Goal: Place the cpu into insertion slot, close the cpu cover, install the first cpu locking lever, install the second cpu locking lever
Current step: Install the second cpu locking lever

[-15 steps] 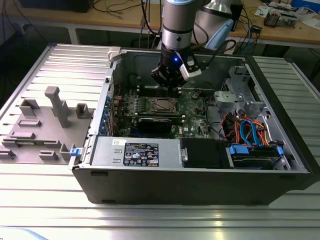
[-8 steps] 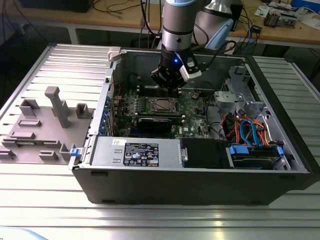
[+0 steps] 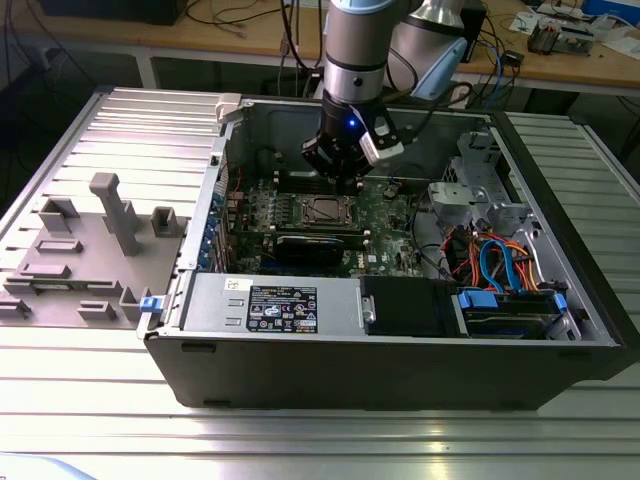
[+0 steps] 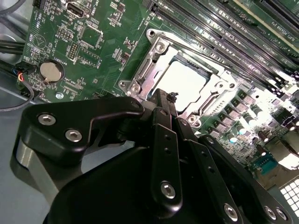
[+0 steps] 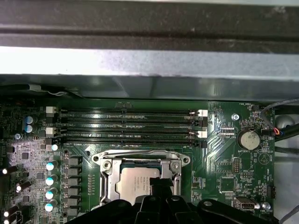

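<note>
The cpu (image 4: 184, 84) lies in the insertion slot (image 3: 320, 210) on the green motherboard, its pale metal face up. The silver cpu cover (image 4: 140, 79) lies flat around it, and the chip shows through the cover's window. In the first wrist view the cpu (image 5: 133, 182) and the cover (image 5: 106, 179) sit just beyond my black fingers. My gripper (image 4: 166, 99) hangs just above the socket's edge, fingers pressed together with nothing between them. It is also seen from outside, low over the board (image 3: 340, 180), and its tip overlaps the socket's rim (image 5: 161, 184). A thin metal lever (image 5: 140, 153) runs along one side of the socket.
The motherboard (image 3: 385, 215) lies inside an open computer case (image 3: 400, 370) on a ribbed metal table. Long memory slots (image 5: 126, 123) run beside the socket, and a coin battery (image 5: 247, 138) sits further off. A black card (image 3: 318, 247), coloured cables (image 3: 495, 265) and a grey fixture (image 3: 110, 220) are nearby.
</note>
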### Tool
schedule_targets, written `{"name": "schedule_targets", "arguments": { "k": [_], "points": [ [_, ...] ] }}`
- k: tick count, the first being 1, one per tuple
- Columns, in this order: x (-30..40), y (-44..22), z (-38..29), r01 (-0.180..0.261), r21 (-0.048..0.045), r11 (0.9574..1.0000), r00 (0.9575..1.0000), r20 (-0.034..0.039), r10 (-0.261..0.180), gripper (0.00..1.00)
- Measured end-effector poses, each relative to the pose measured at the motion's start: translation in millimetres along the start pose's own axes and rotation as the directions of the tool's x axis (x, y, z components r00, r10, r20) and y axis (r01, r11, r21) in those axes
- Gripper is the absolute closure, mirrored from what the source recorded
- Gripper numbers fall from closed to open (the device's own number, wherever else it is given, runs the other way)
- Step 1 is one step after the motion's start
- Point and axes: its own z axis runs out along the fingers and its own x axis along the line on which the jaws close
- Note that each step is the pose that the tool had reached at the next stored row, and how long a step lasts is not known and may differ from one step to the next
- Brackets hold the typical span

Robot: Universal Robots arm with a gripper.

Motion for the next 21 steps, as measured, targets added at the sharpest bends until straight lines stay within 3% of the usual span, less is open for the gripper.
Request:
{"name": "schedule_targets", "arguments": {
  "k": [21],
  "points": [
    [-0.1,-0.4,-5.8,0.0,0.0001,1.0,1.0,-0.0001,0.0,0.89]
  ]
}}
